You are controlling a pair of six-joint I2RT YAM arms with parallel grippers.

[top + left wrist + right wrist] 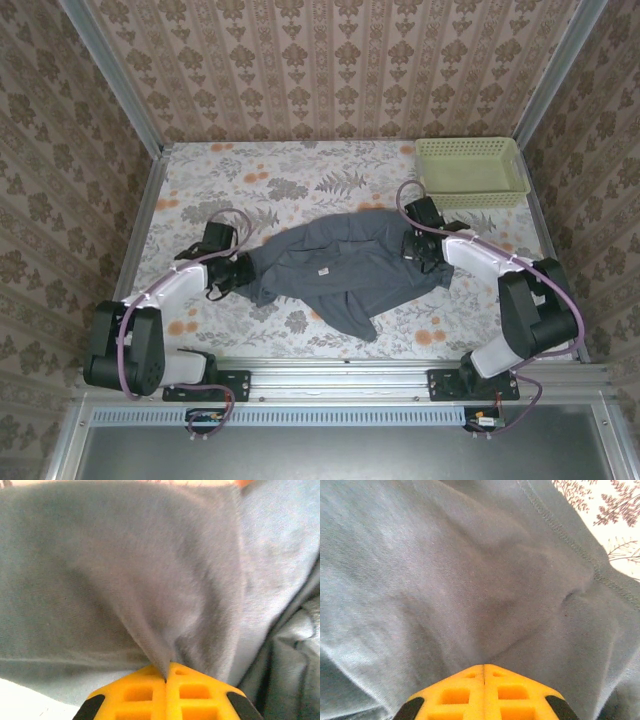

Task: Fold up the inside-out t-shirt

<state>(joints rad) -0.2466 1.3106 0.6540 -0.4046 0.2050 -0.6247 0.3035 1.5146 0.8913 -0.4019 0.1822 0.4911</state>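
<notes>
Looks like a robot lab cell dressed up as a home: boxed in by patterned wallpaper panels (pixel 330 60) between aluminium posts (pixel 115 75), fitted with a flower-print table (pixel 300 165) (pale green basket (pixel 472 200) at the far right), two robot arms (pixel 480 255) bolted to a metal rail (pixel 340 372).

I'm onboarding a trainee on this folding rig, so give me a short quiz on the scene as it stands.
1. True or false: the left arm's yellow fingers are shut on the dark slate blue-grey fabric t-shirt.
2. Where does the pale green plastic basket sit? A: far right. B: near left. C: on the t-shirt.
3. What do the right arm's fingers pinch?
Key: 1 true; 2 A; 3 the t-shirt.
</notes>
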